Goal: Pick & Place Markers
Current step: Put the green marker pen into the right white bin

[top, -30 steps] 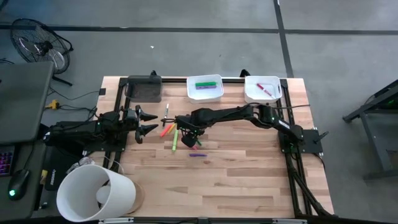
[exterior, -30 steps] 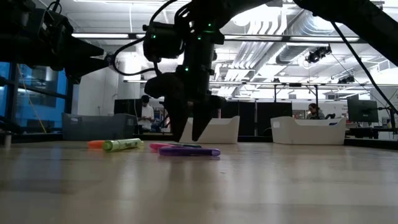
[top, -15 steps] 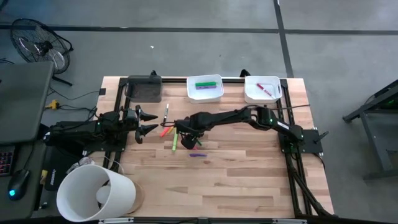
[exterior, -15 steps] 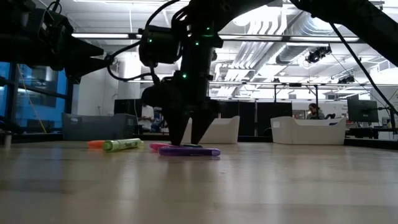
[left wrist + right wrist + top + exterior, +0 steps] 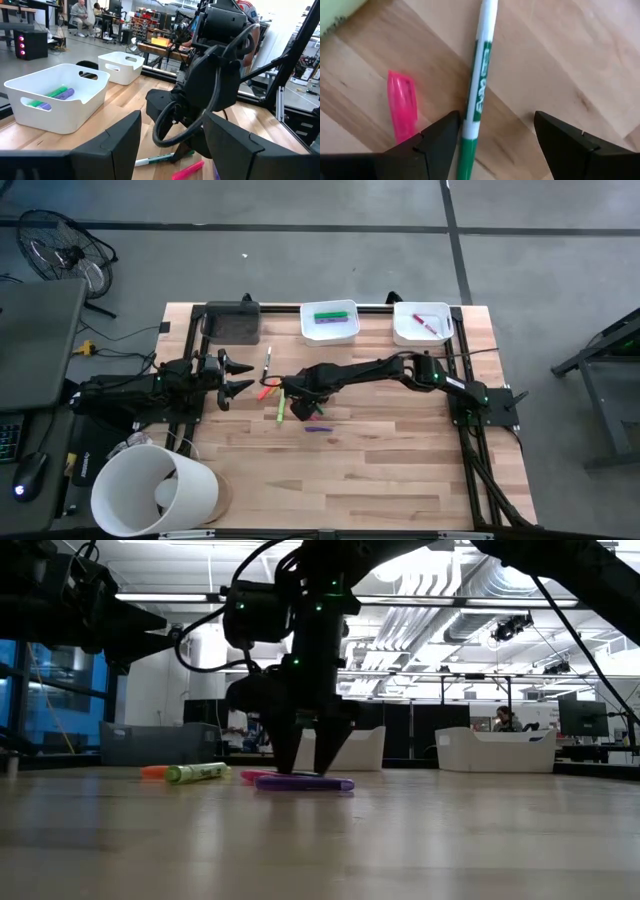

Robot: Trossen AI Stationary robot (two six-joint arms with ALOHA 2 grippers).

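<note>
From above, sorting is under way but far from finished. The middle white tray (image 5: 330, 323) at the far edge holds a green marker (image 5: 331, 313) and a purple marker (image 5: 328, 321); the right white tray (image 5: 421, 324) holds a red marker (image 5: 426, 326). Still loose on the surface (image 5: 400, 460) are a white-and-green marker (image 5: 267, 363), an orange marker (image 5: 268, 389), a yellow-green highlighter (image 5: 281, 405) and a purple marker (image 5: 318, 429) nearest the camera side. The right pincer (image 5: 306, 402) reaches low over this loose cluster; the left pincer (image 5: 238, 376) waits at the left side, jaws spread, holding nothing.

At surface level, the right pincer (image 5: 308, 755) stands with its tips down by the surface, just behind the near purple marker (image 5: 305, 783); the highlighter (image 5: 198, 772) and the orange marker (image 5: 155, 771) lie to the left.

The left wrist view shows the filled tray (image 5: 59, 95) with green and purple markers inside.

The right wrist view shows released fingers (image 5: 435, 142) either side of a white-and-green pen (image 5: 477, 95), not yet clenched, with a pink highlighter (image 5: 403, 105) beside it. I judge several markers remain to be moved.
</note>
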